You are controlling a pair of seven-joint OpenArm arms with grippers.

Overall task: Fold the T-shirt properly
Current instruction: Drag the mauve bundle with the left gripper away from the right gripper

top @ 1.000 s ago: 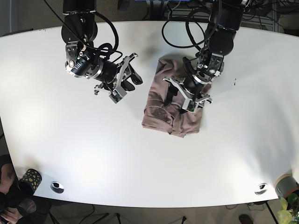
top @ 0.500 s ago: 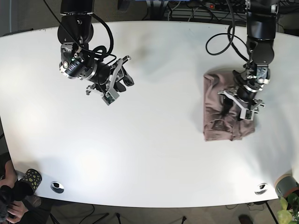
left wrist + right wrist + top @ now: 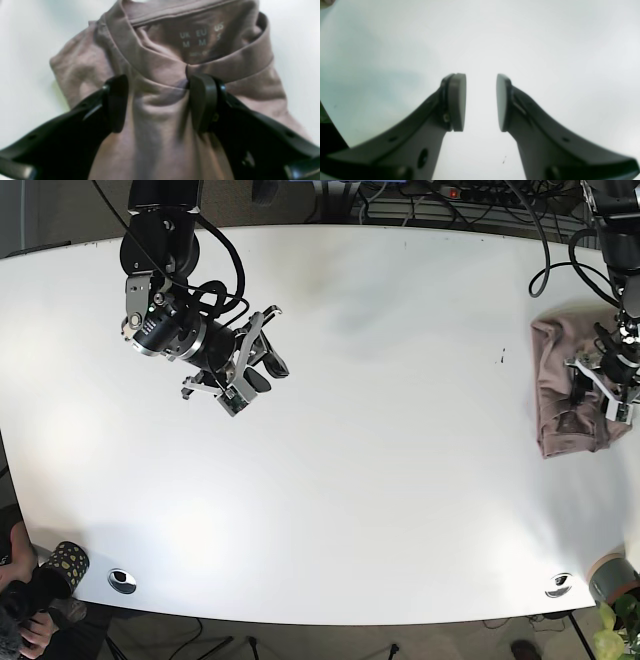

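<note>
The mauve T-shirt lies folded into a compact bundle near the table's right edge. In the left wrist view its collar and size label face up. My left gripper rests on top of the bundle, fingers spread wide, with fabric bunched between them and one fingertip against the collar seam. My right gripper hovers over bare table at the left, open, with nothing between its pads.
The white table ends just right of the shirt. Two metal discs sit near the front edge. A patterned cup and a person's hand are at the lower left, and a pot at the lower right.
The left gripper has slid the folded shirt from the table's middle to its far right edge. The right gripper has shifted slightly down and left, staying open.
</note>
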